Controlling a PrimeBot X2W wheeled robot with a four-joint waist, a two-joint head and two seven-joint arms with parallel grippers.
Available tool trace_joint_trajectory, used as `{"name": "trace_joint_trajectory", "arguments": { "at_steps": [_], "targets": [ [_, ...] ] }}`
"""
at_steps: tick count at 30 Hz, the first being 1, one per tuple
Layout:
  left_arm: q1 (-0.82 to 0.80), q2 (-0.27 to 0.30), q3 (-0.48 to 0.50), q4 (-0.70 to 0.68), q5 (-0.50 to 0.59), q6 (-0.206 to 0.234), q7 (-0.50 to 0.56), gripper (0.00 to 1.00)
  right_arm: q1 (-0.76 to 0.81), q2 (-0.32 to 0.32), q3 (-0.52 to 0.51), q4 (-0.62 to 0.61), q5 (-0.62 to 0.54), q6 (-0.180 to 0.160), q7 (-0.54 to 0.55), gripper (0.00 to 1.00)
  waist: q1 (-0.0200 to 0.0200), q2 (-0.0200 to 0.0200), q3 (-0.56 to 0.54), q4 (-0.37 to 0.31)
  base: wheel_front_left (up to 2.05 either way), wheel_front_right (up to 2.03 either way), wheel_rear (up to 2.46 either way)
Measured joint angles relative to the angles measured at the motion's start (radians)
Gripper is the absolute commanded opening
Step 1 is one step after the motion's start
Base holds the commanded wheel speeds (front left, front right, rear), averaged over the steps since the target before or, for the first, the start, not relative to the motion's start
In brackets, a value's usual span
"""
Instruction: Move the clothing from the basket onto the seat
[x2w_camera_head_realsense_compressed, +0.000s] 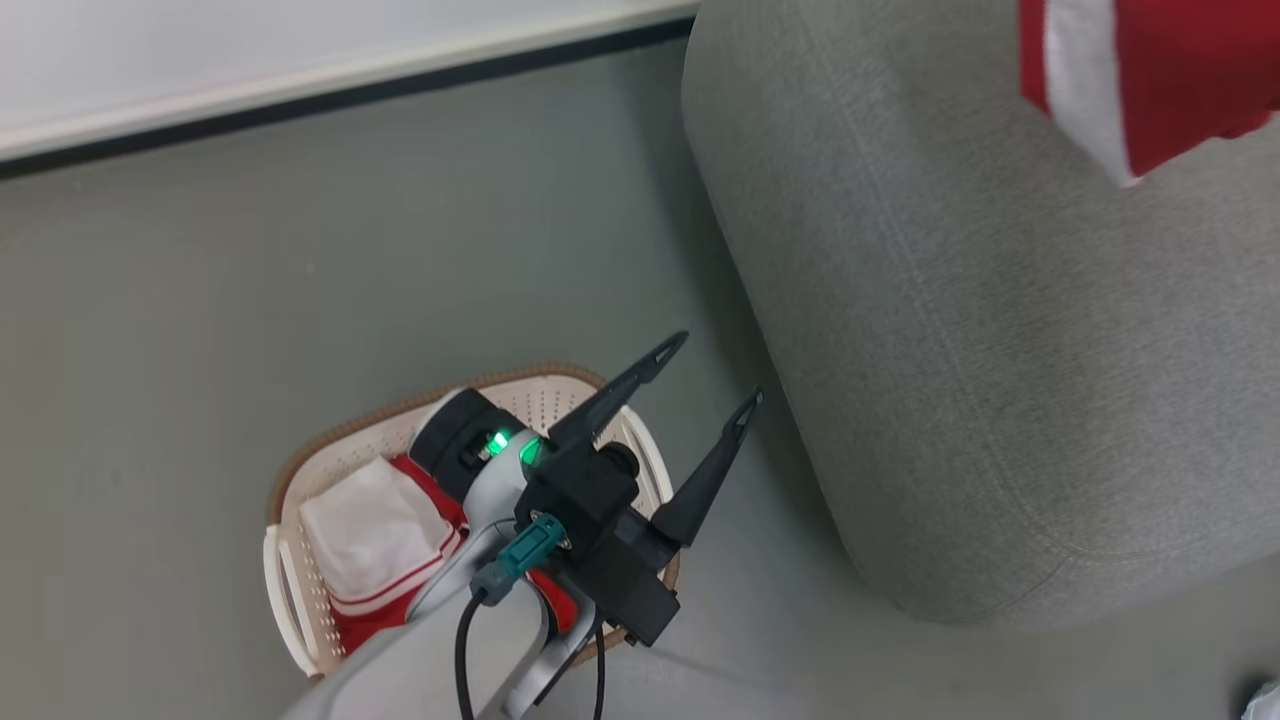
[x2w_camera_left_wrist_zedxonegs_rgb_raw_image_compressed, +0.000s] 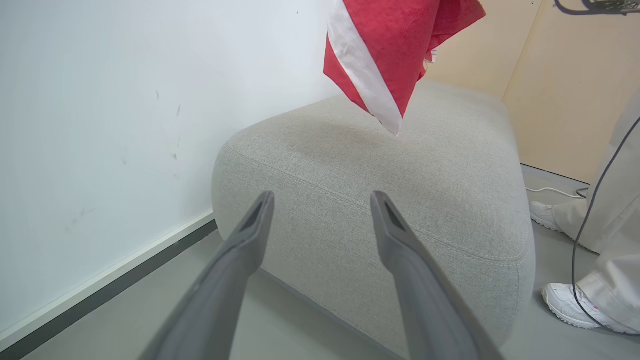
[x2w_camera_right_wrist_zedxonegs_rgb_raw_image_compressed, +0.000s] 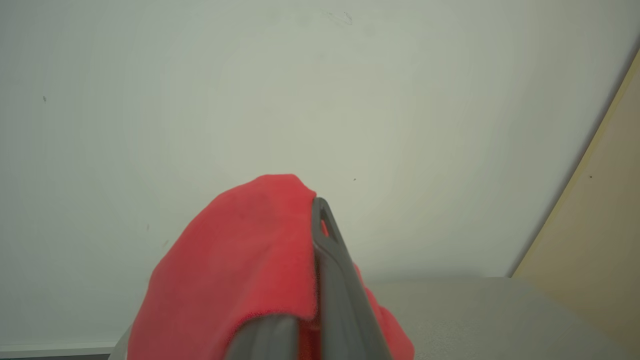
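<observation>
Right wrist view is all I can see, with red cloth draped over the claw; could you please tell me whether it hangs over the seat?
Observer: Yes, the red garment hangs above the seat, white-striped corner lowest.
Operator: Thanks. What is left in the basket?
Observer: The basket holds a white piece on more red clothing.
Operator: And the left claw?
Observer: The left claw is open, pointing toward the seat.

The head camera looks steeply down beside the seat (x2w_camera_head_realsense_compressed: 980, 350), the left wrist camera faces its corner from low nearby, and the right wrist camera looks across its top toward the wall (x2w_camera_right_wrist_zedxonegs_rgb_raw_image_compressed: 320, 100), all three sharing the seat and the clothing (x2w_camera_left_wrist_zedxonegs_rgb_raw_image_compressed: 395, 50).
</observation>
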Motion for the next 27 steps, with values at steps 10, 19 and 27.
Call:
{"name": "trace_joint_trajectory", "arguments": {
  "at_steps": [10,19,27],
  "targets": [
    [-0.068,0.045,0.019,-0.084,0.054,0.013,0.015,1.0,-0.098,-0.046,-0.034,0.103,-0.005,0.003,-0.002,0.0,-0.0002,0.0,0.132,0.014,0.0,0.0,0.0],
    [-0.137,0.074,0.027,-0.14,0.099,0.022,0.056,1.0,-0.155,0.003,-0.035,0.206,0.004,-0.003,-0.025,0.0,-0.0001,0.0,0.264,0.007,0.0,0.0,0.0],
    [-0.146,0.086,0.026,-0.131,0.112,0.022,0.066,1.0,-0.157,0.09,0.004,0.315,0.003,-0.006,-0.056,0.46,-0.0001,0.0,0.346,-0.008,0.0,0.0,0.0]
  ]
}}
